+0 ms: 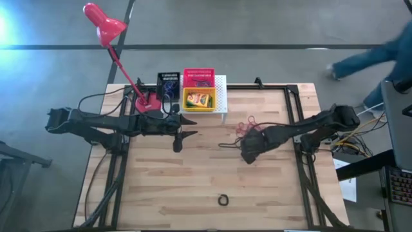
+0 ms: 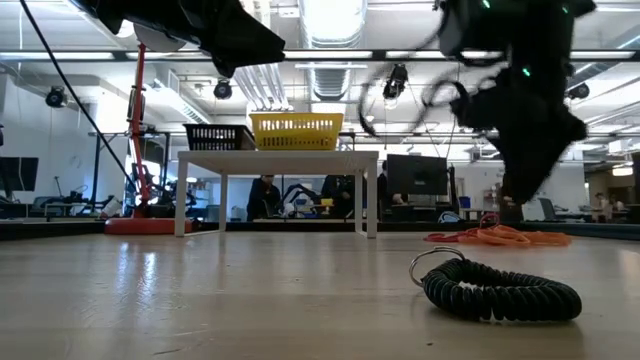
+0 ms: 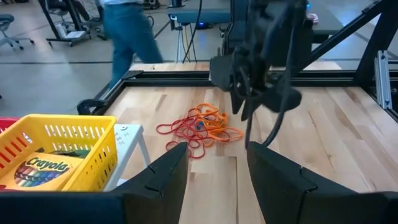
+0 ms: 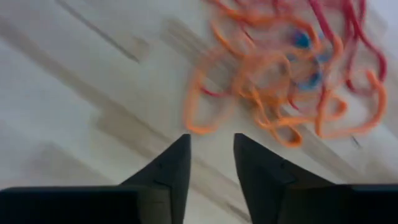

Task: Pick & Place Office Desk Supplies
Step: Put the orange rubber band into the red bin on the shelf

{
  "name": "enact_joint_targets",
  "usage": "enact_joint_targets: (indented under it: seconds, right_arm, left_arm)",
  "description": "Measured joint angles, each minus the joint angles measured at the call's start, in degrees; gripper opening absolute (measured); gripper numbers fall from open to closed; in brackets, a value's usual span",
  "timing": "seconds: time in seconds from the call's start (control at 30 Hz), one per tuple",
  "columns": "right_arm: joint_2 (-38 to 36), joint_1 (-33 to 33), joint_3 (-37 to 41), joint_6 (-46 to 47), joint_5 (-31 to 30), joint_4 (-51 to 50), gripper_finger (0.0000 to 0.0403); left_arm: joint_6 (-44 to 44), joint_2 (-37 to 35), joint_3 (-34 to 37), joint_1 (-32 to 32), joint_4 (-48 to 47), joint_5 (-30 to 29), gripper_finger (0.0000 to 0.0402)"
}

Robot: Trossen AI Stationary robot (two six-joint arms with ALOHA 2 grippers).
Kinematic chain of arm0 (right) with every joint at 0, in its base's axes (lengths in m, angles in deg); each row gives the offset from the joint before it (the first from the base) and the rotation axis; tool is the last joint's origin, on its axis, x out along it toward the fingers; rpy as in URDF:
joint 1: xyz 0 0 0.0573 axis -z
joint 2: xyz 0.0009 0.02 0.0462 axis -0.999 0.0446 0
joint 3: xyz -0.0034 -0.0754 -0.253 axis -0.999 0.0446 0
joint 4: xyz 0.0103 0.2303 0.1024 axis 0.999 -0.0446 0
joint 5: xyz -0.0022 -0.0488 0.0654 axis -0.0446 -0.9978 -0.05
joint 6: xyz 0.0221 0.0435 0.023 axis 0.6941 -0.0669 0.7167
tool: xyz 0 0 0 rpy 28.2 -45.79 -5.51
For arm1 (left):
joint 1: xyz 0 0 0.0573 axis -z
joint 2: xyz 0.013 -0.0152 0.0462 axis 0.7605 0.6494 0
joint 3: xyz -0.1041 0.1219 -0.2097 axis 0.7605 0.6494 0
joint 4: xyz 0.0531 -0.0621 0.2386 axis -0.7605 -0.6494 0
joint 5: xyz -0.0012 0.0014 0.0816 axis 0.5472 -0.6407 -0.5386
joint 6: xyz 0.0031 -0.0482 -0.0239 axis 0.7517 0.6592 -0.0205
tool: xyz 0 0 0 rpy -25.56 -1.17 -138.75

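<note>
A tangle of red-orange rubber bands (image 1: 248, 125) lies on the wooden table right of centre, with tiny blue rings (image 4: 302, 40) among them. My right gripper (image 4: 211, 146) points down, open, just above the table beside the tangle's edge, with nothing between its fingers. My left gripper (image 3: 217, 168) hovers open and level left of centre, holding nothing. The yellow mesh basket (image 1: 199, 100) holds a crayon box (image 3: 38, 171) and rests on the white stand (image 1: 221, 96). Red (image 1: 198, 77) and black (image 1: 168, 84) baskets stand behind it.
A black coiled ring (image 1: 223, 200) lies near the table's front edge. The red desk lamp (image 1: 106, 26) stands at the far left, its base (image 1: 147, 103) beside the baskets. A person (image 1: 367, 58) moves beyond the table's far right corner.
</note>
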State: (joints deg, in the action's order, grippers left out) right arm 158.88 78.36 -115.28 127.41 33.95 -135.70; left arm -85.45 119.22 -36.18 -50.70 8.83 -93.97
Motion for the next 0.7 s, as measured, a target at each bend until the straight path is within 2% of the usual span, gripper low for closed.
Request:
enact_joint_targets:
  seconds: [0.13,0.27,0.47,0.7]
  right_arm:
    - [0.0,0.3,5.2,4.2,-1.9,4.6,0.0141]
    - [-0.2,0.4,8.7,5.9,-3.0,10.1,0.0135]
    - [-0.2,1.2,14.1,6.0,-5.0,18.7,0.0094]
    - [-0.8,1.2,15.0,-0.8,-5.1,21.4,0.0016]
  left_arm:
    - [0.0,0.0,0.0,0.0,-0.1,0.0,0.0168]
    - [0.0,0.0,0.0,0.0,-0.1,0.0,0.0168]
    - [0.0,0.0,0.0,0.0,-0.1,0.0,0.0168]
    - [1.1,0.0,0.0,0.0,-0.3,0.0,0.0168]
